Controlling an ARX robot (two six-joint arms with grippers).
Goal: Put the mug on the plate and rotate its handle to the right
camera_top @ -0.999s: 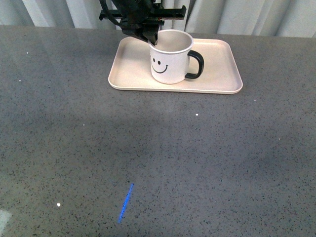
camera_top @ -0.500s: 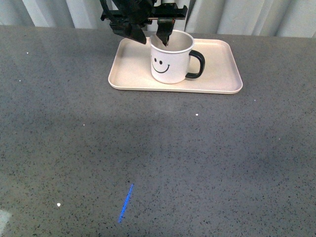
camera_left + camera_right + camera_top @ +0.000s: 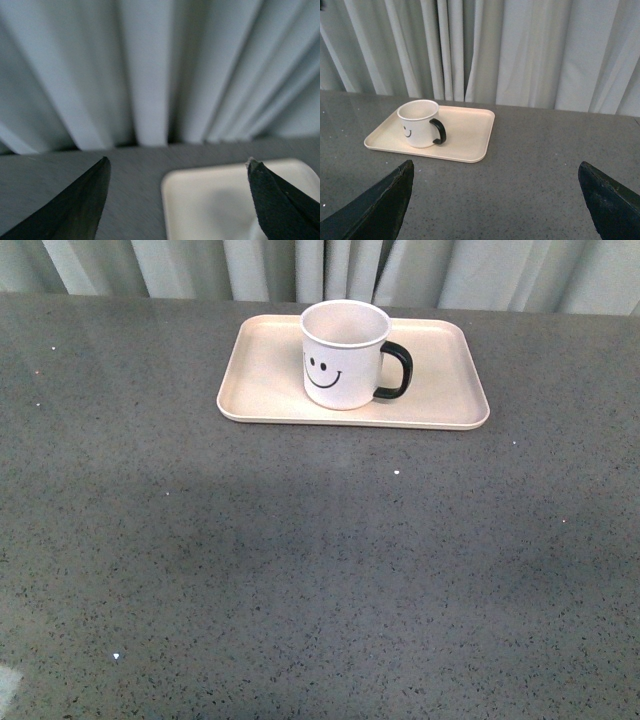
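Note:
The white mug with its smiley face stands upright on the pale plate, near the plate's middle. Its black handle points right in the front view. The right wrist view shows the same mug, handle and plate from a distance. My right gripper is open over bare table, well away from the plate. My left gripper is open, with a corner of the plate between its fingers and only a sliver of the mug in its view. Neither arm shows in the front view.
The plate sits near the far edge of a dark speckled grey table. Pale pleated curtains hang right behind it. Nothing else stands on the table in any view.
The left arm, which had one finger inside the mug's rim, has opened, let go and pulled out of the front view. The mug stays on the plate, handle right.

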